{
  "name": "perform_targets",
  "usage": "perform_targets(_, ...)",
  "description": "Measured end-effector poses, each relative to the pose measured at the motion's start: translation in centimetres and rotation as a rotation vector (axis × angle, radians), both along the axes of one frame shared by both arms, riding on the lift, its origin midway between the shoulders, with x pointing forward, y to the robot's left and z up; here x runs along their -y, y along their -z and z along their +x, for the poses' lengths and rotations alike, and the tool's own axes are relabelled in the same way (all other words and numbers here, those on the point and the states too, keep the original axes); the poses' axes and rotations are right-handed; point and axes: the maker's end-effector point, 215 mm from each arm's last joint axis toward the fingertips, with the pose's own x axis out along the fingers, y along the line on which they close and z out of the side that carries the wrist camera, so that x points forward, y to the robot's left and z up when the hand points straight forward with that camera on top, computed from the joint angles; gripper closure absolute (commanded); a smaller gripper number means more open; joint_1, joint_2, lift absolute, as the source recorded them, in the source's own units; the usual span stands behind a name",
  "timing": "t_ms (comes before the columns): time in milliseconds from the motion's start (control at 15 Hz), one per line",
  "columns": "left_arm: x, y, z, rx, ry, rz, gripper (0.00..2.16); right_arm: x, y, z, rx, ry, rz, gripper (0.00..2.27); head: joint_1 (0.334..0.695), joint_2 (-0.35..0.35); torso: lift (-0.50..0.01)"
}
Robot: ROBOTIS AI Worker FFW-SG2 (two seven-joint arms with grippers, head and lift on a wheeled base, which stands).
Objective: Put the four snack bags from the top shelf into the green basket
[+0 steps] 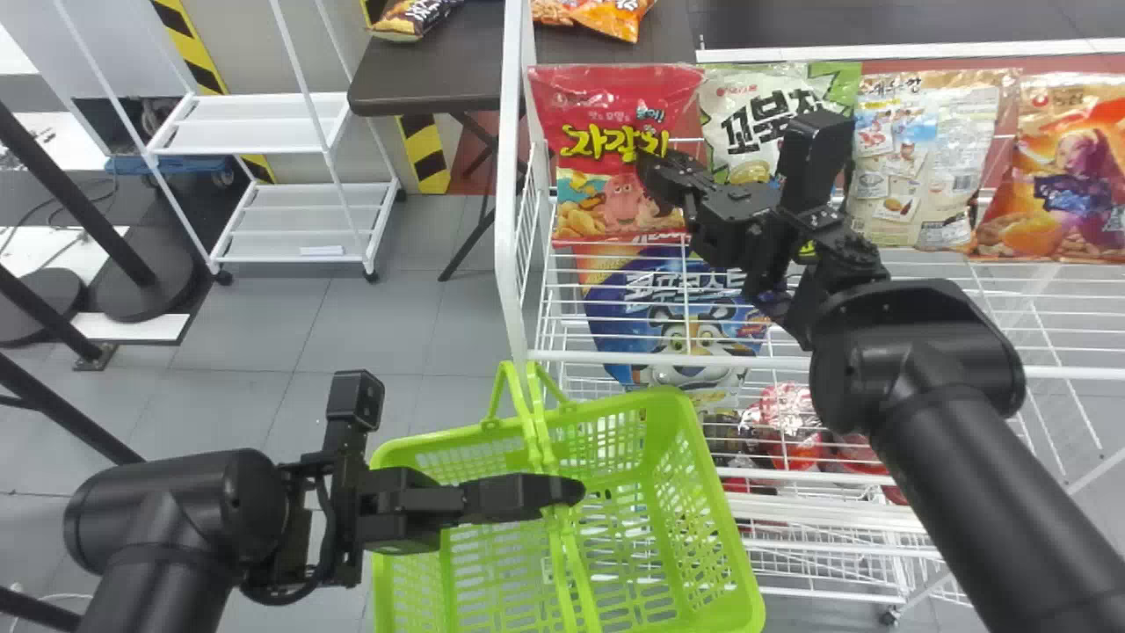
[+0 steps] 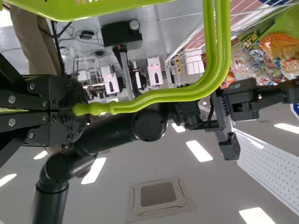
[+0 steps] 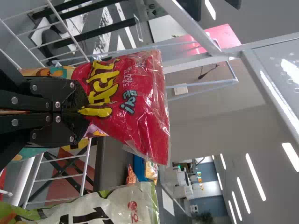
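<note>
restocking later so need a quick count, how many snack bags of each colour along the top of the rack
red bag: 1
green-and-white bag: 1
beige bag: 1
orange bag: 1
total: 4

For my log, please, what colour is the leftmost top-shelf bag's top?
Bag top: red, best in head view.

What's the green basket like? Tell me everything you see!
The green basket is bright and looks like plastic, open on top, with lots of little slots in its walls. Its handles are up and together, pinched by the left gripper. It's in front of the white rack, over the gray floor.
</note>
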Motion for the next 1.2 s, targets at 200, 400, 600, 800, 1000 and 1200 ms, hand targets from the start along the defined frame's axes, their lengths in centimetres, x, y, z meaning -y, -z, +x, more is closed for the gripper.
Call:
perform_targets(200,-0.4,0.0,0.2,0.0,-0.009,0.002,2.15,1.7,-2.2,-1.8,0.007,0.026,0.039,2.25,0.695,0.095,0.0)
perform_targets(400,-0.6,-0.3,0.9,0.009,-0.015,0.002,2.15,3.7,-2.3,-4.6,-0.056,0.047,0.062,2.25,0.695,0.075,0.0)
perform_targets(600,-1.0,-0.9,2.0,0.025,-0.025,0.004,2.15,7.2,-1.2,-9.0,-0.157,0.083,0.061,2.25,0.695,0.046,0.0)
perform_targets(800,-1.3,-1.1,3.3,0.038,-0.037,0.01,2.15,11.0,-0.9,-14.2,-0.264,0.115,0.077,2.25,0.695,-0.005,0.0)
perform_targets(1000,-1.2,-1.1,4.5,0.047,-0.044,0.016,2.15,11.7,0.7,-20.5,-0.44,0.071,0.109,2.25,0.695,-0.022,0.0)
perform_targets(1200,-0.9,-1.2,4.8,0.05,-0.039,0.016,2.15,8.5,3.6,-25.5,-0.617,-0.024,0.095,2.25,0.695,0.016,0.0)
